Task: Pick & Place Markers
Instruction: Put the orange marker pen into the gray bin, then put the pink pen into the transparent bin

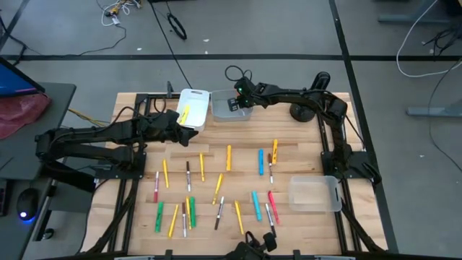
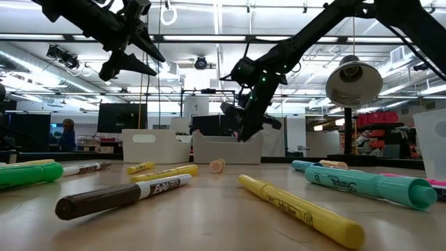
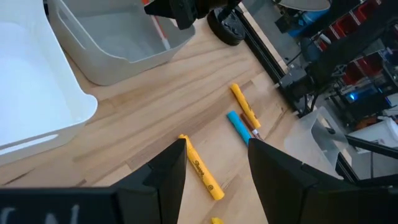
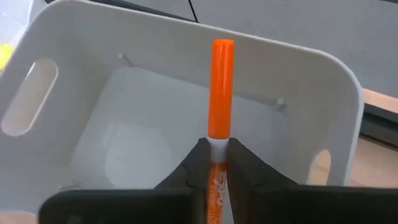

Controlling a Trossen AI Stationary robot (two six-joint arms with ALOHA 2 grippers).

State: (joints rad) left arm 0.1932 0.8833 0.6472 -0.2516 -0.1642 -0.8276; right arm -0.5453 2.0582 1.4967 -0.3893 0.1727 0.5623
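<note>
I see my right gripper [image 4: 214,163] pinching an orange marker [image 4: 221,93] over the grey bin [image 4: 298,81] at the table's 12 o'clock edge, cap pointing to its far wall. My left gripper [image 3: 214,162] hangs empty, fingers apart, beside the white bin [image 1: 193,108]. Loose markers [image 1: 216,189] scatter toward 6 o'clock.

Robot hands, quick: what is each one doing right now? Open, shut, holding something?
Left tool: open, holding nothing, above the table beside the white bin.
Right tool: shut on an orange marker, over the grey bin.
</note>
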